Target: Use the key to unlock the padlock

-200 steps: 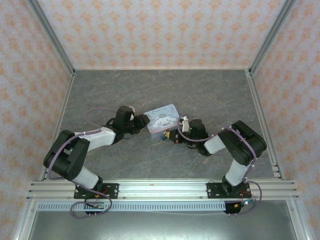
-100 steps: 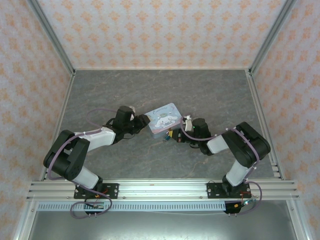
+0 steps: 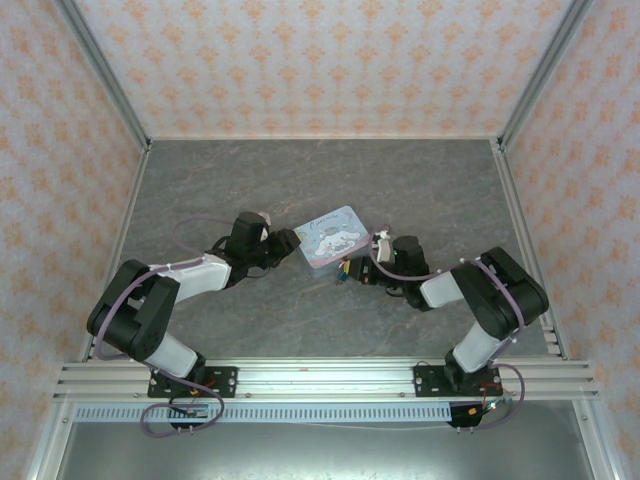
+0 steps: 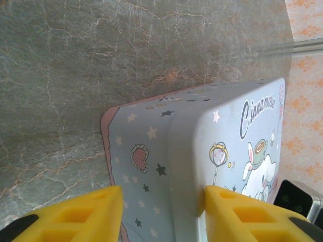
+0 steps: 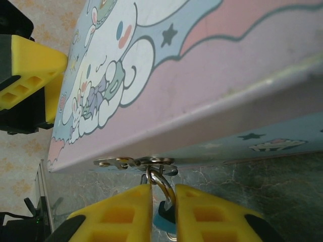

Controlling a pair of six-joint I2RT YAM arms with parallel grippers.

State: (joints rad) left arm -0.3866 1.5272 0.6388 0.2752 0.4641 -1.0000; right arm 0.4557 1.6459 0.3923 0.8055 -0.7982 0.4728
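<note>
Right wrist view puts the padlock (image 5: pixel 162 216) hanging at the clasp (image 5: pixel 118 162) of the tin (image 5: pixel 227 75), its ring between the nearly closed fingers of the right gripper (image 5: pixel 164 190); we cannot tell whether they pinch it. Our left gripper (image 4: pixel 161 199) clamps the tin on the table (image 4: pixel 75 75). We judge that tugging the ring could drag the tin out of that clamp. We cannot make out the key.
</note>
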